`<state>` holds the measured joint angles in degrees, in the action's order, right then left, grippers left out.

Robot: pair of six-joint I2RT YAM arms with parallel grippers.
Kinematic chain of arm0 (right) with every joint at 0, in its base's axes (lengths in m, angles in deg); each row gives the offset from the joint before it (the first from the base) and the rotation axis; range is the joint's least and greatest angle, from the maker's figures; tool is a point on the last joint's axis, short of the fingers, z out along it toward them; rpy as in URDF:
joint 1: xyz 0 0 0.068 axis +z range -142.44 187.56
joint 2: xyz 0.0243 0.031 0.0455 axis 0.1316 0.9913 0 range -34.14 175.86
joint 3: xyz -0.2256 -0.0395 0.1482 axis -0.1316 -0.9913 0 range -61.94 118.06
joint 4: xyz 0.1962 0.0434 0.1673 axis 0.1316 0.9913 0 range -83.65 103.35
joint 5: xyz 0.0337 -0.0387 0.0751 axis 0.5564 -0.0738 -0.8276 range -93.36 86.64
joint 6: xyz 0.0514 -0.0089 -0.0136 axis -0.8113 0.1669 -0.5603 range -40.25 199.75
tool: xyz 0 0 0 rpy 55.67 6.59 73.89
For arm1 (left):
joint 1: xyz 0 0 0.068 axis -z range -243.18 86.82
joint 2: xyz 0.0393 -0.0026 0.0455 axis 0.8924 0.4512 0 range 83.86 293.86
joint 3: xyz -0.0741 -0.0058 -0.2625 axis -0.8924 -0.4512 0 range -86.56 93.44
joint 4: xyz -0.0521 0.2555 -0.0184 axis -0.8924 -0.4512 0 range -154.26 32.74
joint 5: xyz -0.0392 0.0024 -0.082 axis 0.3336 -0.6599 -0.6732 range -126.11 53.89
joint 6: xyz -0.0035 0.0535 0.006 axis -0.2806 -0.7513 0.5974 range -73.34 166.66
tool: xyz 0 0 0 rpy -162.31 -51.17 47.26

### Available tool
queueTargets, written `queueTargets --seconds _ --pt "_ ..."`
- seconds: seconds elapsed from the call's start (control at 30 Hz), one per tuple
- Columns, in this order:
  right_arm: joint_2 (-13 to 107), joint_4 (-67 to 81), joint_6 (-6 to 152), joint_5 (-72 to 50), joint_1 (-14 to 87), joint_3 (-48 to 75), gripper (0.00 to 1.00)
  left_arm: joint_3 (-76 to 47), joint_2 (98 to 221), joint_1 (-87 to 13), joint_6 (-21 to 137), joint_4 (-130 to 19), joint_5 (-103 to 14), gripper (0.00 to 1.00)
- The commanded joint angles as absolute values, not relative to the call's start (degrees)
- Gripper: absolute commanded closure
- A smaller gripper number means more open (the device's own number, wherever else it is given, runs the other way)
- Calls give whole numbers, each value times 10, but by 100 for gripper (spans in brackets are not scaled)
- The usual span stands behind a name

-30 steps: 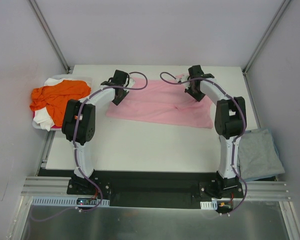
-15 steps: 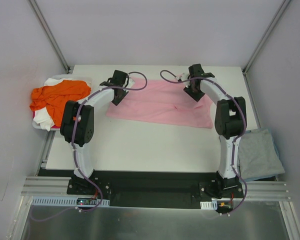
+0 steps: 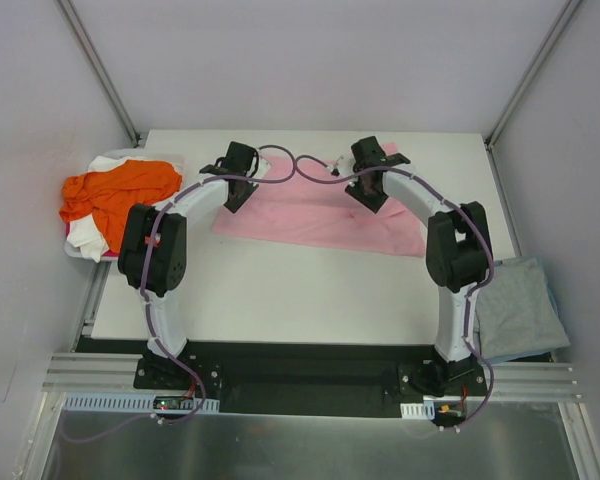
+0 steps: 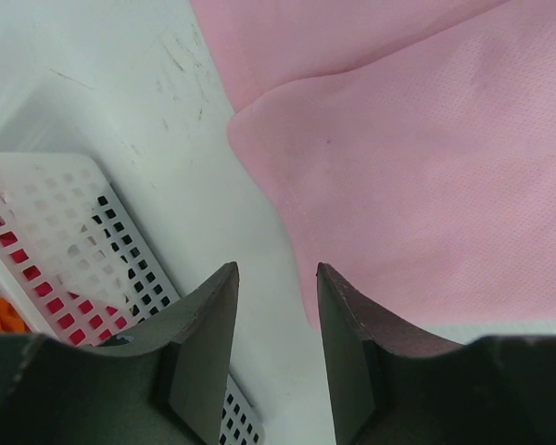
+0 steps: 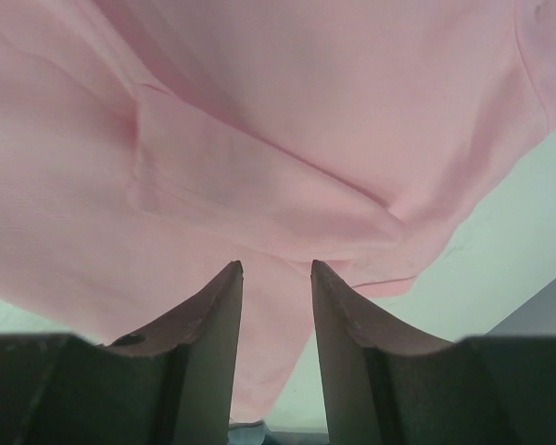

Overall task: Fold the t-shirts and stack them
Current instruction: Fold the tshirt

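Note:
A light pink t-shirt (image 3: pixel 320 212) lies spread flat on the white table. My left gripper (image 3: pixel 238 172) hangs open over its near left corner. In the left wrist view the left gripper (image 4: pixel 276 271) has bare table between its fingers, and the pink t-shirt's (image 4: pixel 426 167) edge lies just to their right. My right gripper (image 3: pixel 370 172) is open above the right part of the shirt's middle. In the right wrist view the right gripper (image 5: pixel 276 266) holds nothing, with the pink t-shirt (image 5: pixel 287 120) creased below it. An orange t-shirt (image 3: pixel 115 190) lies on a white one (image 3: pixel 88 238) at the left. A grey-blue t-shirt (image 3: pixel 520 305) lies off the table's right side.
A white perforated basket (image 4: pixel 65 241) holds the orange and white shirts beside the table's left edge, close to my left gripper. Grey walls and slanted metal posts (image 3: pixel 100 70) enclose the table. Purple cables (image 3: pixel 300 165) loop between the two wrists.
My right arm has swung left over the pink shirt, and its jaws have opened. The left arm has hardly moved.

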<state>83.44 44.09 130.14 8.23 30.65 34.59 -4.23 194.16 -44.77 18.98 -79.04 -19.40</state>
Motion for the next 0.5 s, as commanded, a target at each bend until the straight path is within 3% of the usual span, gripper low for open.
queueTargets --seconds 0.0,0.47 --pt "823 463 1291 95 327 372 62 -48 1906 -445 194 -791 -194 60" --pt "832 453 1286 84 343 325 64 -49 1924 -486 190 -780 -199 59"
